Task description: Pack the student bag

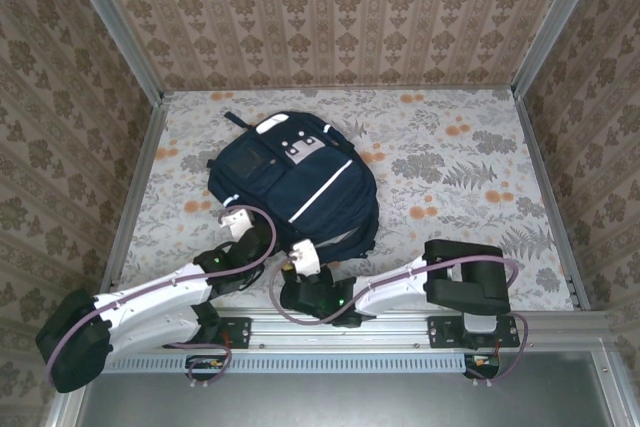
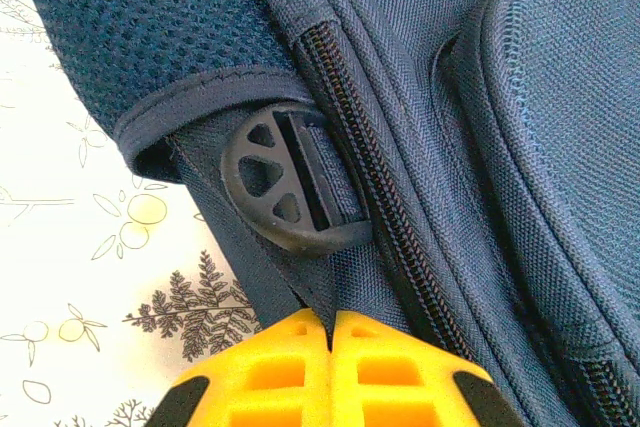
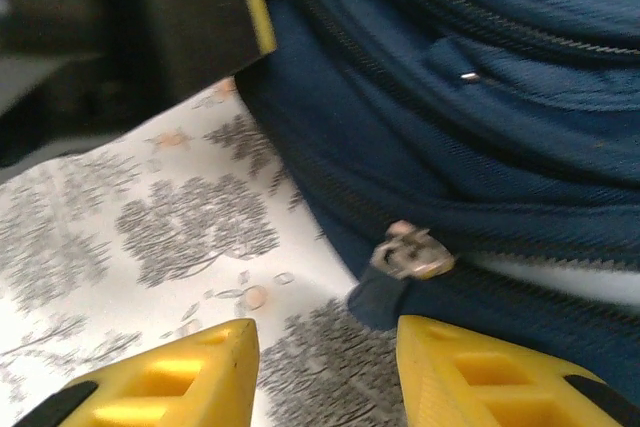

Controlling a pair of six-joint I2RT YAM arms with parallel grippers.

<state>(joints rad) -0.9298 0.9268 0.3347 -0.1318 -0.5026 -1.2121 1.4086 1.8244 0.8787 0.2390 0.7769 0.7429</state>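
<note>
The student bag (image 1: 295, 179), navy with a white stripe, lies flat in the middle of the floral table. My left gripper (image 2: 330, 319) is at its near-left corner, shut on a fold of navy fabric just below a black plastic buckle (image 2: 285, 192), beside a closed zipper (image 2: 372, 187). From above, that left gripper (image 1: 250, 232) sits against the bag's edge. My right gripper (image 3: 325, 335) stands open at the bag's near edge (image 1: 304, 255) with nothing between its yellow fingers. A metal zipper slider (image 3: 410, 252) lies just ahead of the right finger, with a pale gap in the zipper beside it.
The floral tablecloth (image 1: 470, 177) stretches bare to the right of the bag. Patterned walls with metal rails (image 1: 140, 177) enclose the table on three sides. Both arm bases sit on the near rail (image 1: 350, 332). The other arm's dark body (image 3: 120, 17) looms at the upper left in the right wrist view.
</note>
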